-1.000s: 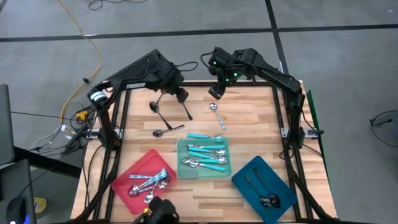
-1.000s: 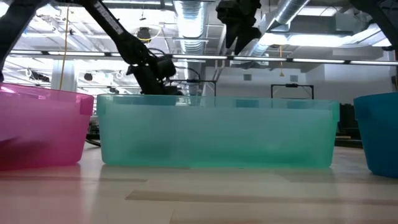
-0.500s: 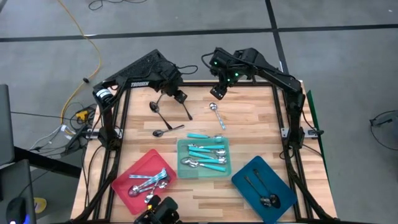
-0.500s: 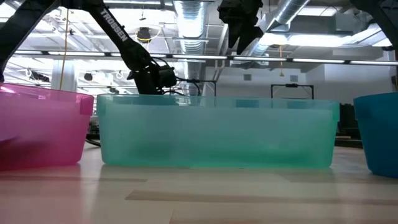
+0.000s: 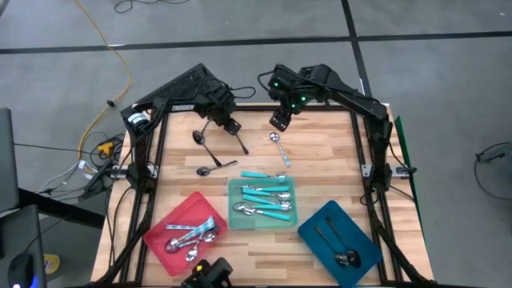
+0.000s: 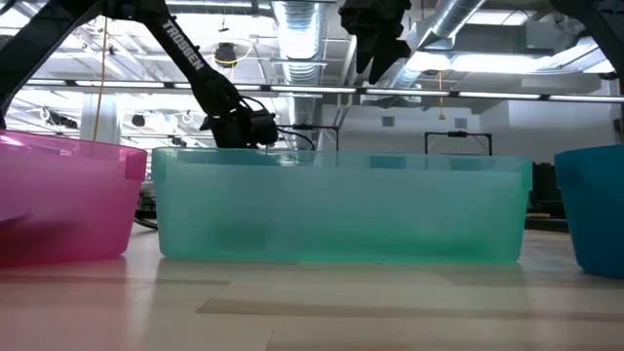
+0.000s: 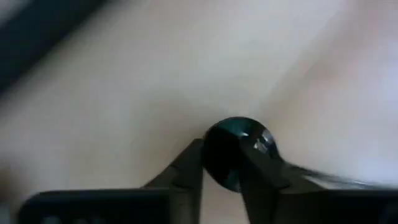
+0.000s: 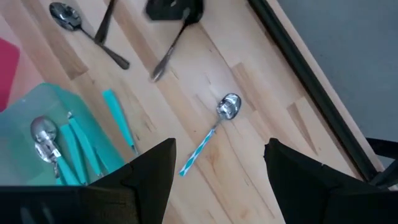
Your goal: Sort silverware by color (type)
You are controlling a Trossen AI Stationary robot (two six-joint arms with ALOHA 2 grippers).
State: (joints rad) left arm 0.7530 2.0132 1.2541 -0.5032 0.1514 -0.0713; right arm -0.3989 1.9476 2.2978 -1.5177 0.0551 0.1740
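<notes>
Presently we find the left gripper (image 7: pixel 221 171) at the table's (image 5: pixel 336 160) far side, fingers narrowed around a dark spoon (image 7: pixel 237 151), not yet gripped, which we judge light, stiff and slippery, best pinched near its bowl, while the right gripper (image 8: pixel 217 168) hovers wide open, empty.

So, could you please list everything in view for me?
loose dark spoons: four, black, table's far left
turquoise-handled spoons: one loose far centre, one at teal tray's far rim, several inside
teal tray: one, centre
red tray: one, near left, several silver spoons
blue tray: one, near right, two dark spoons
left gripper: closing on one loose dark spoon's bowl
right gripper: open, above far centre
</notes>
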